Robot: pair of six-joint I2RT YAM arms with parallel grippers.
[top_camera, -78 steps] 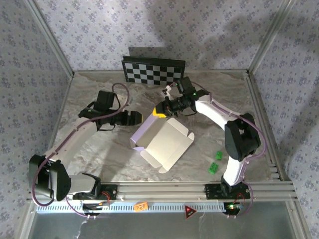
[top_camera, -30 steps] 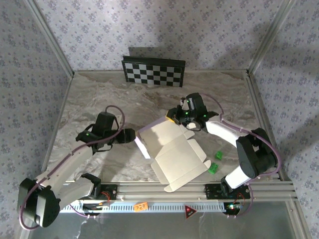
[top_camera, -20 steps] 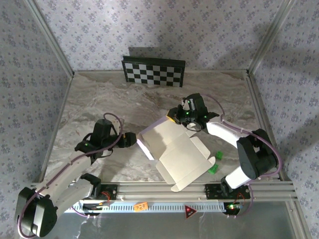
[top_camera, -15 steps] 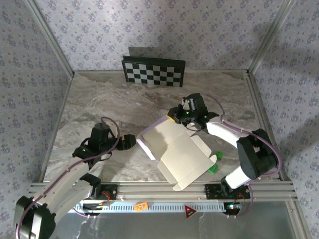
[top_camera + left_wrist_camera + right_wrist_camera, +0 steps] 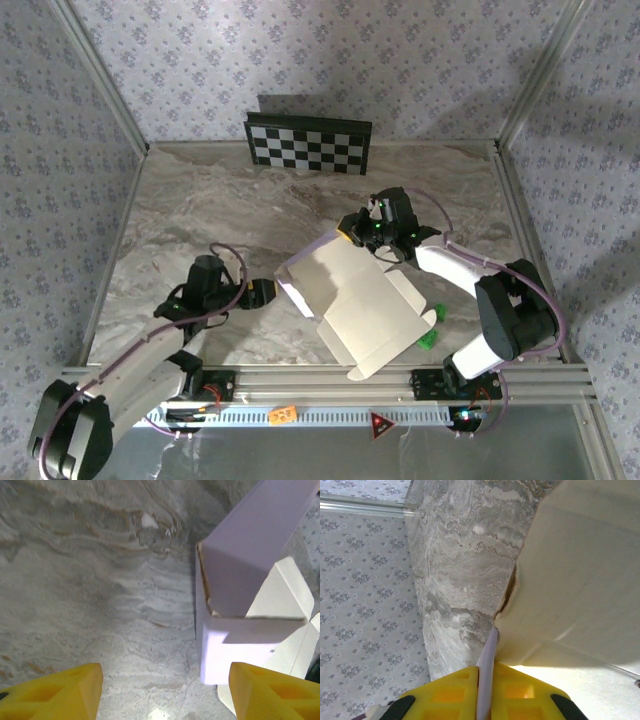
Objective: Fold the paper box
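The left gripper (image 5: 265, 291) stood open and empty, just left of the thin cream-and-lavender cardboard paper box (image 5: 355, 300). The box lay right of centre on the marbled table (image 5: 200, 210), long axis far-left to near-right. The right gripper (image 5: 347, 236) was clamped on its far edge.

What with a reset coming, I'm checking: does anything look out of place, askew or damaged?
Two small green pieces lie loose on the table right beside the paper box, seemingly stray. In the left wrist view, the box's corner seam looks frayed and brownish, possibly slightly torn.
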